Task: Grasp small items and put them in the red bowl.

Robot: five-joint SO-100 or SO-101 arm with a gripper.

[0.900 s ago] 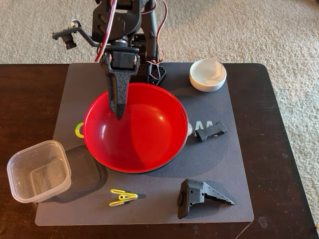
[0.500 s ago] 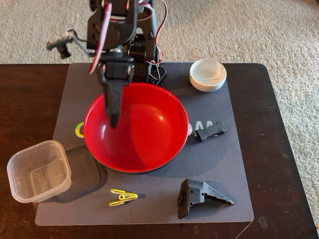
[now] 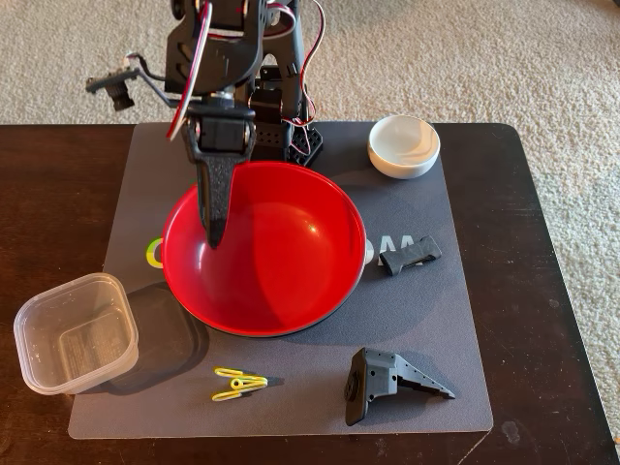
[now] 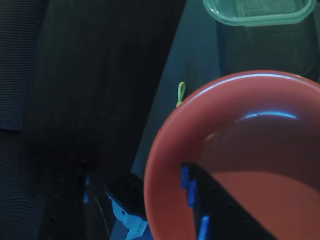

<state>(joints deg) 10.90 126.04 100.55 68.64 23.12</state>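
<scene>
**Gripper hangs over the red bowl, small items still scattered on the mat**

The dark wooden worktop [image 3: 58,194] stands on pale carpet [image 3: 465,58], and a grey mat [image 3: 426,320] covers most of its middle. The black arm [image 3: 228,58] rises at the far edge of the mat, red and white wires looping over it, a small camera sticking out to its left in the fixed view.

The red bowl [image 3: 291,262] sits at the centre of the mat, glossy inside and with nothing in it that I can see; in the wrist view its rim [image 4: 165,130] fills the lower right. The gripper [image 3: 215,237] points down over the left part of the bowl, its tip above the inner wall. The fingers stand apart with nothing between them.

The clear square plastic tub [image 3: 76,332] sits off the mat's left edge, partly on the bare wood, left of and nearer than the bowl. The small white round dish [image 3: 404,145] is at the far right corner of the mat, apart from the bowl. The black angular plastic bracket [image 3: 387,383] lies on the near right part of the mat. The short black ribbed plastic piece [image 3: 410,255] lies just right of the bowl's rim. The yellow clip [image 3: 237,384] lies near the mat's front edge, just below the bowl; the wrist view shows it as a thin yellow loop [image 4: 181,93].
</scene>
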